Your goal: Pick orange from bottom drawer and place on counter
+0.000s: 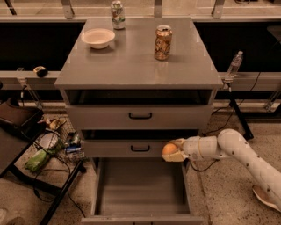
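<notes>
- Gripper (171, 152): closed around the orange (168, 148), fingers cupping it from the right; held in the air at the right end of the middle drawer front (127, 148).
- Arm (239, 149): white, reaching in from the gripper's right.
- Bottom drawer (140, 189): pulled open, below and to the left of the gripper; grey floor bare.
- Top drawer (140, 116): shut, above the gripper.
- Counter (131, 66): well above the gripper.
- Soda can (163, 42): gold-brown, upright on the counter, almost straight above the gripper.
- Bowl (98, 38): pale, on the counter, up and to the left.
- Second can (117, 9): at the counter's far edge, beside the bowl.
- Water bottle (235, 64): up and to the right, off the cabinet.
</notes>
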`<state>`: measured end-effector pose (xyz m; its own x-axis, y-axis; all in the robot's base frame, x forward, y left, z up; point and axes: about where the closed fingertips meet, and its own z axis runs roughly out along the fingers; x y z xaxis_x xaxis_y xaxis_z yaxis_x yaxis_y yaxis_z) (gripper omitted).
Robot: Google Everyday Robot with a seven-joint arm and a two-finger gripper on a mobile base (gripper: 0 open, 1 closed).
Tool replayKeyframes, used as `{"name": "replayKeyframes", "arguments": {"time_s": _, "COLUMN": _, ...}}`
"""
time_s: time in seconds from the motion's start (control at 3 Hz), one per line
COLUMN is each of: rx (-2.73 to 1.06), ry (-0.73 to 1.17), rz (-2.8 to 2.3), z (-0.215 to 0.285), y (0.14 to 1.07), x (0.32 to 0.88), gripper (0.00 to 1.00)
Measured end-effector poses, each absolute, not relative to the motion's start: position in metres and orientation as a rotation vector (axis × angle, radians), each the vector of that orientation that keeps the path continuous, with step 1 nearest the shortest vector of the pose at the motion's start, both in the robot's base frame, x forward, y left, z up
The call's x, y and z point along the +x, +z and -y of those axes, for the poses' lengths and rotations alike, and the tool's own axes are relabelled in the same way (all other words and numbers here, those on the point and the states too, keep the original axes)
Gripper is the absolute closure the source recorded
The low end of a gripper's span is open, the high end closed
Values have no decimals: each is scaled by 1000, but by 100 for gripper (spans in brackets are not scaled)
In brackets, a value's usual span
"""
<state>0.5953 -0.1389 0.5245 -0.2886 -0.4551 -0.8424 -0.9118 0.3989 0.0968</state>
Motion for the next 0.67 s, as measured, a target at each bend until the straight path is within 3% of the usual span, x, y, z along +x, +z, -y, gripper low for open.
{"name": "replayKeyframes", "arguments": {"time_s": 0.33, "rx": -1164, "ry": 755, "rz": -1891, "z": 129, "y": 575, "x": 592, "gripper": 100}}
{"name": "replayKeyframes", "arguments": {"time_s": 0.67, "rx": -1161, "ry": 732, "rz": -1837, "z": 113, "y": 682, "x": 588, "gripper": 100}}
